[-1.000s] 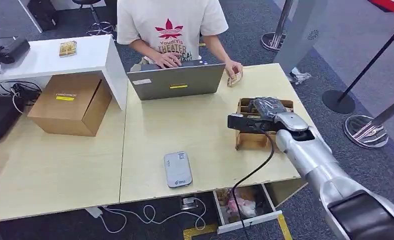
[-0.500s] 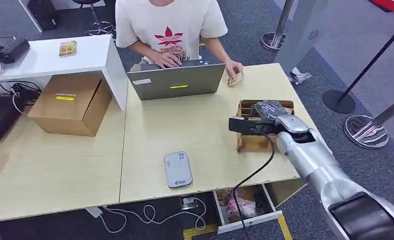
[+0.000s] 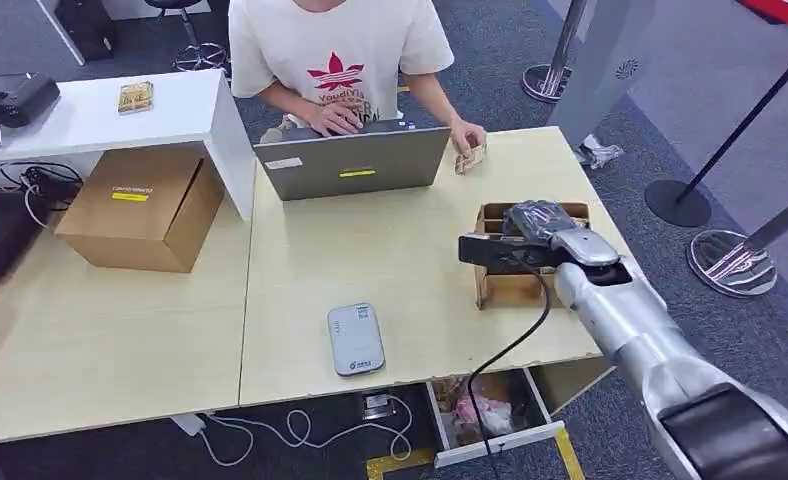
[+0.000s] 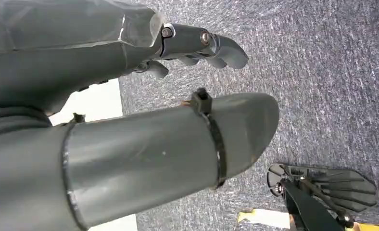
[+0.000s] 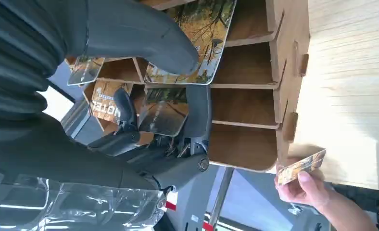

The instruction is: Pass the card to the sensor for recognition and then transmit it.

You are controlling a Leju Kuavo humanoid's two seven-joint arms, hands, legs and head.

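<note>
A wooden card box (image 3: 498,290) stands on the right part of the table, with several picture cards upright in its slots. My right hand (image 3: 530,232) reaches into it from above. In the right wrist view its thumb (image 5: 149,41) lies on the face of a forest-print card (image 5: 204,33), and dark fingers (image 5: 197,113) press the card's other side, so the card is pinched while still in the box (image 5: 274,86). The grey card sensor (image 3: 356,338) lies flat near the table's front edge, left of the box. My left hand (image 4: 168,139) hangs over carpet, holding nothing, fingers close together.
A person sits behind an open laptop (image 3: 355,162) at the far edge, holding another card (image 3: 468,157) in one hand (image 5: 303,185). A cardboard box (image 3: 140,205) and a white shelf (image 3: 100,110) are at the left. A cable runs off the front edge near an open drawer (image 3: 490,410).
My right hand has sunk a little lower and nearer over the card box. The person has shifted slightly. The card box has also shifted slightly toward the table's front edge.
</note>
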